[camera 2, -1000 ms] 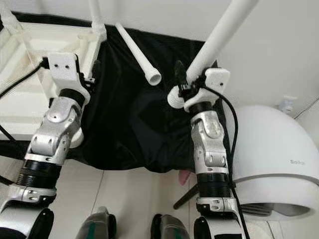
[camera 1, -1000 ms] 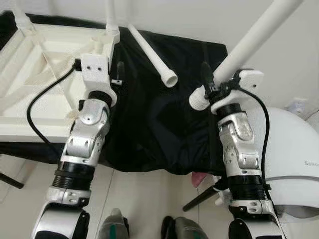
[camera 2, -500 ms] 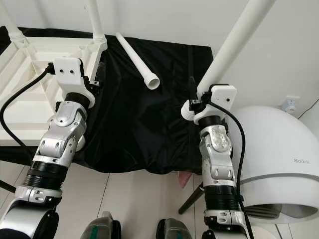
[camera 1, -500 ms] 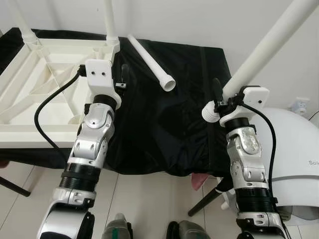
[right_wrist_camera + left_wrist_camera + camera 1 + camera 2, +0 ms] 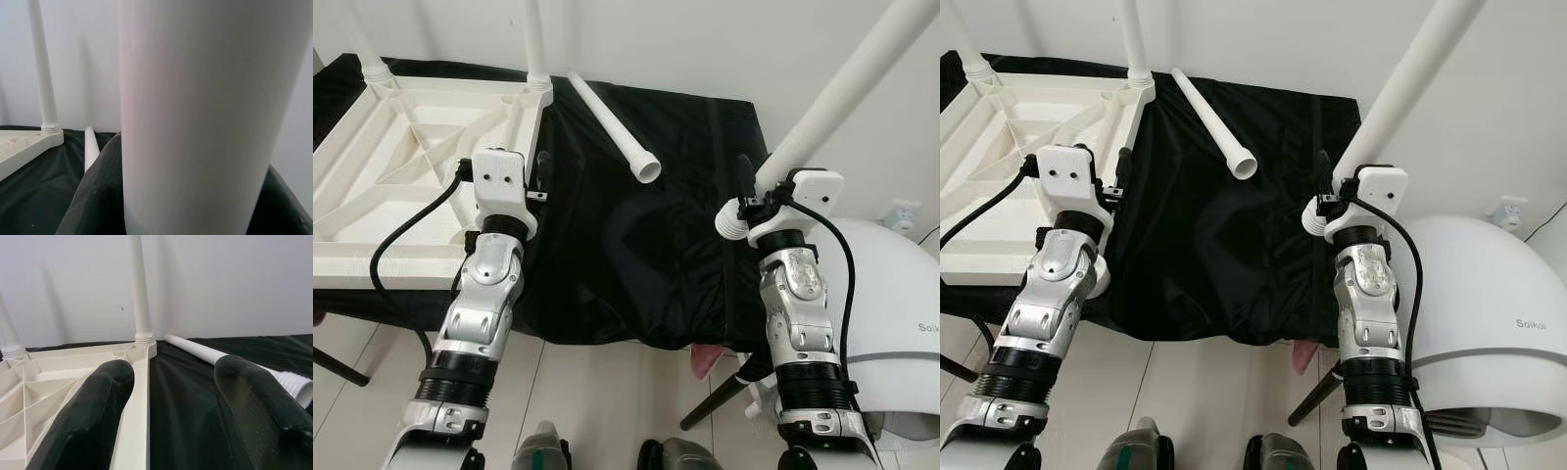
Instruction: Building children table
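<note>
Your right gripper (image 5: 744, 191) has its black fingers (image 5: 93, 205) squeezed tight on a white table leg (image 5: 832, 93), near the leg's ridged bottom end; the leg tilts up and away to the right, past the top of the picture; one second ago that hand was farther left and the leg's end hung over the black cloth (image 5: 636, 255), and now it has pulled back toward the cloth's right edge; so I think the leg is not on its way to a corner yet. Your left gripper (image 5: 171, 396) has its fingers (image 5: 93, 406) spread apart and holds nothing; it sits just beside the right edge of the upside-down white table top (image 5: 401, 166); it has slid back toward you along that edge, and the camera has moved a bit too. Count with me: one table top; two legs already standing up in its far corners, one (image 5: 533, 39) on the right and one (image 5: 367, 44) on the left; one loose leg (image 5: 612, 127) lying on the cloth; one leg in your right hand; that makes four legs, so two still need to go in. A white rounded machine (image 5: 891, 294) sits on the floor to your right.
</note>
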Tool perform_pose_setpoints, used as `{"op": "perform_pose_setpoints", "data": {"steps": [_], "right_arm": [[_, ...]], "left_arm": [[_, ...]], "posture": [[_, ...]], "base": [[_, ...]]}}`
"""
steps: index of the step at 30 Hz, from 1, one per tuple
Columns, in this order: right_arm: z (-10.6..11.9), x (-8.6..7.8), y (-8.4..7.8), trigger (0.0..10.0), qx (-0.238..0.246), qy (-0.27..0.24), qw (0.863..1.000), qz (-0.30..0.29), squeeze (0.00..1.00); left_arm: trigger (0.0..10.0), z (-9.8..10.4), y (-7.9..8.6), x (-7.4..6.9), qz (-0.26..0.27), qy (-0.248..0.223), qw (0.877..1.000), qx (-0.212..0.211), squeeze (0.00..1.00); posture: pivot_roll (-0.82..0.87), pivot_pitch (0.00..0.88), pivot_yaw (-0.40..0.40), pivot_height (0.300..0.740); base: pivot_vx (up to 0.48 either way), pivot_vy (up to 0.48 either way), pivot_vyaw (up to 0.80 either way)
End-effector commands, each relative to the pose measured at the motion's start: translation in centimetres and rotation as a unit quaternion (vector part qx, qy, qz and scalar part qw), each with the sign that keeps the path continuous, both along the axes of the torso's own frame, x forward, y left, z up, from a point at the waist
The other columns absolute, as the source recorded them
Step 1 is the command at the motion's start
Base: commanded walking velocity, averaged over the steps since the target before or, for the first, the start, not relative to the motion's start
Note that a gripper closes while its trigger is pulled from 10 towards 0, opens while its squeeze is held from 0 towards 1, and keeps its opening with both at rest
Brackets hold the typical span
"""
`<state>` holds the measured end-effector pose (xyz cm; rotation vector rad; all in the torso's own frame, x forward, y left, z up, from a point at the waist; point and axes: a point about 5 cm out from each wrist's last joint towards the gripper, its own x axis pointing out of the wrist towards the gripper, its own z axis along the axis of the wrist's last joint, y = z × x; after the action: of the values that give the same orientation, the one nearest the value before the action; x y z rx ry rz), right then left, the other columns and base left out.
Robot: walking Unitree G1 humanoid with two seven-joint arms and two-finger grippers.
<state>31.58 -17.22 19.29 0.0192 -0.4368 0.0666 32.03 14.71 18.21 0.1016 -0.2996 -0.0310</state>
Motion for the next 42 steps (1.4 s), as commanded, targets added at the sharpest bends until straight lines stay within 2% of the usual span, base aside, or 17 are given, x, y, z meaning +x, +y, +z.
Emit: {"op": "perform_pose_setpoints", "data": {"steps": [1,6,8,11,14,35,42], "right_arm": [[0.1,0.1,0.0,10.0,-0.005,-0.007,1.000,0.000,0.00],[-0.6,-1.0,-0.2,10.0,-0.005,-0.003,1.000,-0.004,0.00],[-0.6,-1.0,-0.2,10.0,-0.005,-0.003,1.000,-0.004,0.00],[-1.7,-1.6,-0.5,10.0,-0.005,0.010,1.000,-0.013,0.00],[-2.2,-1.9,-0.6,10.0,-0.006,0.017,1.000,-0.021,0.00],[-2.4,-1.9,-0.2,10.0,-0.014,0.025,0.999,-0.021,0.00],[-2.6,-2.0,0.0,10.0,-0.014,0.027,0.999,-0.020,0.00]], "left_arm": [[10.0,-0.8,0.0,-0.3,-0.002,0.008,1.000,0.011,0.00],[10.0,-1.2,0.5,-1.4,-0.002,0.010,1.000,0.008,0.00],[10.0,-1.2,0.5,-1.4,-0.002,0.010,1.000,0.008,0.00],[10.0,-1.8,0.6,-2.1,-0.004,0.011,1.000,0.015,0.00],[10.0,-1.3,0.4,-2.3,-0.012,-0.006,1.000,0.013,0.00],[10.0,-0.7,0.7,-2.0,-0.001,-0.003,1.000,-0.023,0.00],[10.0,-0.6,0.7,-1.8,-0.001,-0.001,1.000,-0.022,0.00]], "posture": [[0.04,0.000,-0.045,0.740],[0.03,0.000,-0.032,0.740],[0.03,0.000,-0.032,0.740],[0.03,0.000,-0.026,0.740],[0.03,0.010,-0.025,0.740],[0.03,0.019,-0.034,0.740],[0.04,0.017,-0.032,0.740]], "base": [[0.000,0.000,0.00],[0.000,0.000,0.00],[0.000,0.000,0.00],[0.000,0.000,0.00],[0.000,0.000,0.00],[0.000,0.000,0.00],[0.000,0.270,0.00]]}}
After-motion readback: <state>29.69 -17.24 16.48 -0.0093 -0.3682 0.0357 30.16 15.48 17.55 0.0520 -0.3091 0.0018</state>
